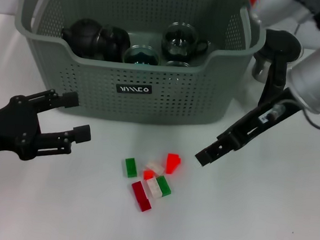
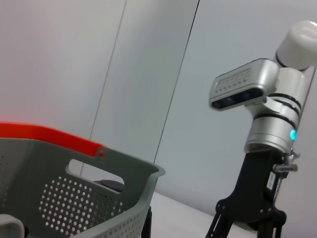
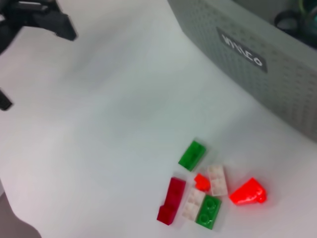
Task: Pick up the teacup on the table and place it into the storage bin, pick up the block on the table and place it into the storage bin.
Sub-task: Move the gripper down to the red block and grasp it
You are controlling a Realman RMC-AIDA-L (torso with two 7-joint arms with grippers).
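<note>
Hovering spread, left end effector [image 1: 70,115] faces studded blocks [image 1: 153,180] below perforated storage bin [image 1: 168,98].

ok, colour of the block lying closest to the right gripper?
Bright orange-red block, just off the right gripper; clearest in the right wrist view.

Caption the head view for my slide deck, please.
Both open grippers, left and right, flank scattered blocks before the teaware-filled storage bin.

Bin [image 1: 150,105] at back of counter [image 1: 263,221], dark teaware inside. Blocks [image 1: 151,179] clustered on counter in front of bin. Left tool [image 1: 76,116] raised at left, fingers apart, empty. Right tool [image 1: 206,157] just right of blocks.
</note>
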